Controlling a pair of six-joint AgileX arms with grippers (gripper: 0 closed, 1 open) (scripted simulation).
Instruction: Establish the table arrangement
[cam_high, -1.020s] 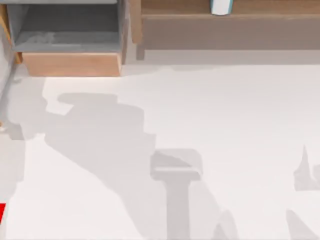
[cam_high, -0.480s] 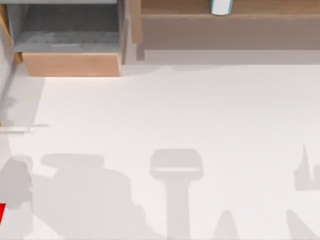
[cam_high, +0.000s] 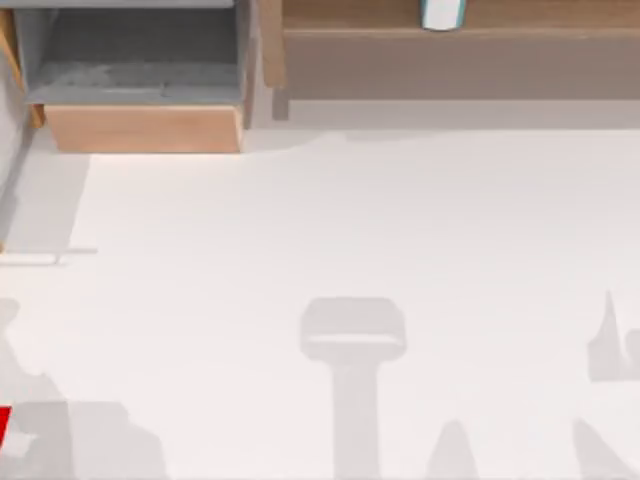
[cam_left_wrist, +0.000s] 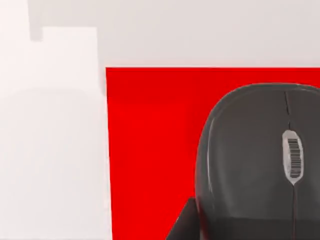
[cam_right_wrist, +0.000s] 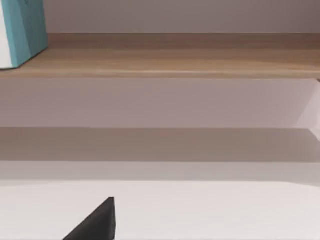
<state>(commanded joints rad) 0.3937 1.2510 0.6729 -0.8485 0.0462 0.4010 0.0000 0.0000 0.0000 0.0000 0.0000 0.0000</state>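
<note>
Left wrist view: mouse held in left gripper, above red mat (on table).

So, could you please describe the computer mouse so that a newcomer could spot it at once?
Start from the broad matte white table and find the bright red flat mat lying on it. The glossy dark grey computer mouse is held by the left gripper above that mat, with a pale ribbed scroll wheel.
</note>
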